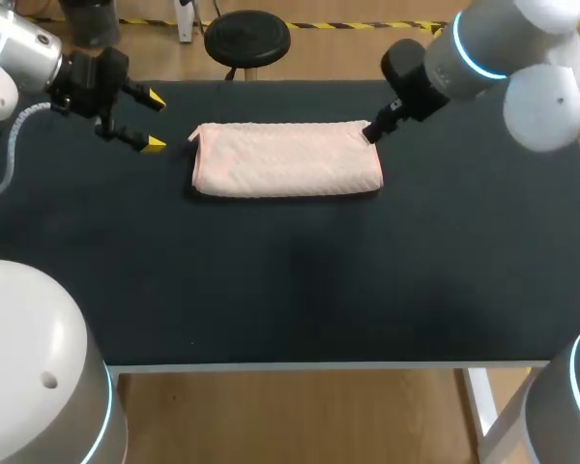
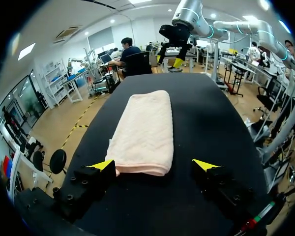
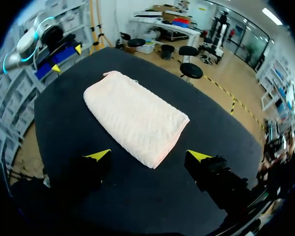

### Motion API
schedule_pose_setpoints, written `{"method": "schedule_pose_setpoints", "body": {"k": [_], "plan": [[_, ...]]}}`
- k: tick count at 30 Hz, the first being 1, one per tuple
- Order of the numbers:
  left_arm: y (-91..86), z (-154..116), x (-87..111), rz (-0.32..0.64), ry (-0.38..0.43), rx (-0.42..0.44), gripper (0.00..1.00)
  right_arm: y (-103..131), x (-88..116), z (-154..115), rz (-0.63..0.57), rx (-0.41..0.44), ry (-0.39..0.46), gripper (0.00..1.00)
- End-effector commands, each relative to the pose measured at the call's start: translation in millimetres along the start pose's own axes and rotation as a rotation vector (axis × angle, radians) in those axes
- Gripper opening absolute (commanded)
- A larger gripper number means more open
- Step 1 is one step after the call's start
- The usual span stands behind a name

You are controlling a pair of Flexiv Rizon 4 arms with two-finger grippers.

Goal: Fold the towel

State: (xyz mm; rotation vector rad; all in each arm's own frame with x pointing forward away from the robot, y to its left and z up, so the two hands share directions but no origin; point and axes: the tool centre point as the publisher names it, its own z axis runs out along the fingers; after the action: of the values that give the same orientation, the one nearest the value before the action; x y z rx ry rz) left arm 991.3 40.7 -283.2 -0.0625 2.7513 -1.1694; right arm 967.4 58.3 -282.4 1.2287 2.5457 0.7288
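- My desk [image 1: 271, 280]: a dark, matte top with a pale rim along its near edge.
- The towel [image 1: 286, 159]: pink, folded into a long pad, lying flat near the desk's far edge, about midway along it.
- My left pincer [image 1: 155, 121]: fingers spread wide, holding nothing, beside the towel's left end toward the far left corner.
- My right pincer [image 3: 150, 156]: fingers spread wide, holding nothing, at the towel's right end.
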Motion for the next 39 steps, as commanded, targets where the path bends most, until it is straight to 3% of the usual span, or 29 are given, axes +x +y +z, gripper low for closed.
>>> {"method": "schedule_pose_setpoints", "body": {"k": [1, 13, 22, 30, 39], "plan": [[0.5, 0.4, 0.5, 0.001, -0.002, 0.001, 1.0, -13.8, -5.5, 11.9, 0.819, -0.138, 0.1, 1.0], [0.5, 0.4, 0.5, 0.001, -0.002, 0.001, 1.0, -32.3, -28.2, 47.7, 1.012, -0.099, 0.181, 1.0], [0.5, 0.4, 0.5, 0.001, -0.002, 0.001, 1.0, -37.8, -29.8, 79.6, 1.163, -0.055, 0.287, 1.0], [0.5, 0.4, 0.5, 0.001, -0.002, 0.001, 1.0, -27.6, -29.5, 104.8, 1.117, -0.042, 0.345, 1.0], [0.5, 0.4, 0.5, 0.001, -0.002, 0.001, 1.0, -14.3, -30.6, 118.5, 0.887, -0.018, 0.338, 1.0]]}}
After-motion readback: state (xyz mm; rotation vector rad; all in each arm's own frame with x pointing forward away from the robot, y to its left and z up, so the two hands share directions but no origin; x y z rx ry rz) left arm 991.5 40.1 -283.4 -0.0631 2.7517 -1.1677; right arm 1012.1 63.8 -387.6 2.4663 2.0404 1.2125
